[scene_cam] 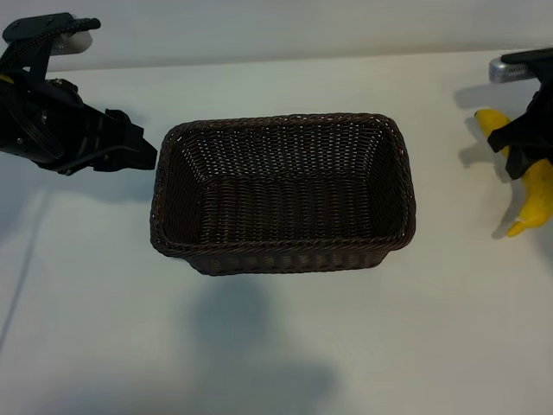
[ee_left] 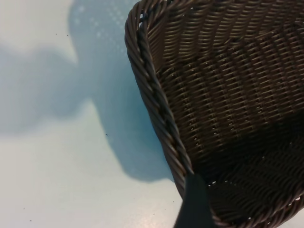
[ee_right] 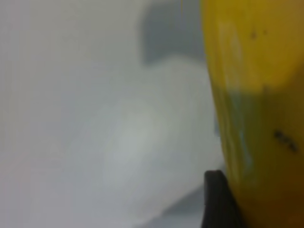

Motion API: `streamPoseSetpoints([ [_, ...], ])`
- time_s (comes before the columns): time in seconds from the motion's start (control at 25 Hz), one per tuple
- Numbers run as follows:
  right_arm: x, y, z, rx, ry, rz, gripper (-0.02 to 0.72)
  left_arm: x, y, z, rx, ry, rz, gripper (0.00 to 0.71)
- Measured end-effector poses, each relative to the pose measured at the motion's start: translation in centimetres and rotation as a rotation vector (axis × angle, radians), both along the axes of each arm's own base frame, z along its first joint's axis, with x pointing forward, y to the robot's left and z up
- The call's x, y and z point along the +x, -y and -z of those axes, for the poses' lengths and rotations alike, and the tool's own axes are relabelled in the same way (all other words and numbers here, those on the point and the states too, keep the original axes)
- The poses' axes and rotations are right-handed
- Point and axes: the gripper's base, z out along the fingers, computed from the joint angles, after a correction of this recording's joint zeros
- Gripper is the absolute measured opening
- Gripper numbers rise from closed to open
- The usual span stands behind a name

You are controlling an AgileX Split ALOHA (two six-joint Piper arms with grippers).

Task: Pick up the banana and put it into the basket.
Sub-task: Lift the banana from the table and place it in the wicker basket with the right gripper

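A dark brown woven wicker basket (scene_cam: 282,192), rectangular with rounded corners and low flaring sides, sits in the middle of a white bench (scene_cam: 276,346), seen steeply from above. Its inside holds nothing.

The right gripper (scene_cam: 524,147), black, is at the right edge of the exterior view, well apart from the basket. It is down over the middle of a curved, bright yellow banana (scene_cam: 534,197). One end of the banana shows on the far side of this gripper and the other end on the near side, so the gripper straddles the fruit's middle. Its jaws stand partly spread around the banana; whether they already press on it cannot be told. In the right wrist view the yellow peel with faint brown specks (ee_right: 256,118) fills one side, with a black fingertip (ee_right: 218,202) right against it and bare white bench beside it.

The left gripper (scene_cam: 145,152), also black, hovers just beside the basket's left short side, pointing toward it, with its jaws spread and nothing between them. The left wrist view shows the basket's braided rim (ee_left: 152,95) close under this gripper, with one dark fingertip (ee_left: 194,204) over that rim
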Motion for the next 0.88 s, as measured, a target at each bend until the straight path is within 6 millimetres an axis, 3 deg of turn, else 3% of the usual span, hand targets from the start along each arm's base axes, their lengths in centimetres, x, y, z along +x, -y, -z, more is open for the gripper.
streamPoseSetpoints([
  [0.48,-2.0,-0.3,-6.7,0.034,0.077,0.008,0.406,0.0,0.0,0.0,0.000,0.005,-0.002,0.583],
  [0.88,-2.7,-1.2,-7.9,0.046,0.073,-0.003,0.406,0.0,0.0,0.0,0.001,0.006,-0.001,0.583],
])
